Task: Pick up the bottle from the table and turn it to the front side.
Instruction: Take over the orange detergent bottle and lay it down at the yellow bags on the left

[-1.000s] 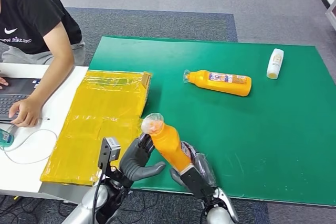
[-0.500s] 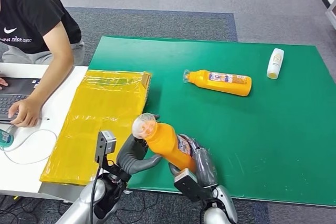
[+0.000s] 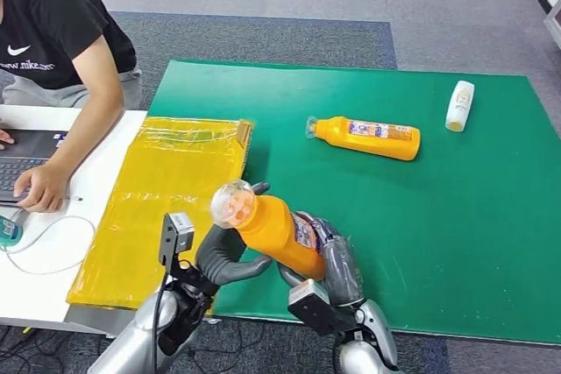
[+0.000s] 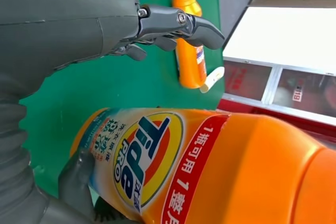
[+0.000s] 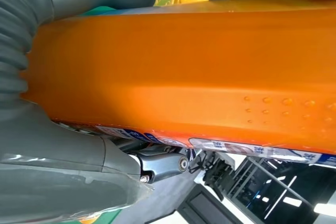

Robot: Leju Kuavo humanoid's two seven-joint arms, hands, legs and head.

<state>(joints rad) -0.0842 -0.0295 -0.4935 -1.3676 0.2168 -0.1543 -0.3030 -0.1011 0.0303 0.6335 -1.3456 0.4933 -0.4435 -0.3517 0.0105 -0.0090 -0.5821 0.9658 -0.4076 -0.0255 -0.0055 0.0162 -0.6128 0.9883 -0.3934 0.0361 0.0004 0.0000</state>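
My right hand [image 3: 333, 271] grips the lower body of an orange Tide bottle [image 3: 280, 234] above the front edge of the green mat [image 3: 410, 234]. The bottle is tilted almost level, and its clear-wrapped cap [image 3: 232, 203] points left and up. My left hand [image 3: 223, 256] lies around the neck end, fingers straight behind it and thumb under it. In the left wrist view the fingers [image 4: 178, 24] stand apart from the label side of the bottle [image 4: 206, 171], while the thumb rests against it. The right wrist view shows the plain orange side of the bottle [image 5: 190, 72] against my palm [image 5: 59, 182].
A second orange bottle [image 3: 367, 137] lies on its side mid-mat, with a small white bottle [image 3: 459, 105] at the far right. A yellow wrapped package [image 3: 172, 194] lies left of the mat. A person [image 3: 60, 32] works at a laptop on the white table [image 3: 39, 278].
The held bottle has tipped from steeply upright toward level, its cap swinging left and slightly up. My left hand has followed the neck; my right hand has turned with the bottle.
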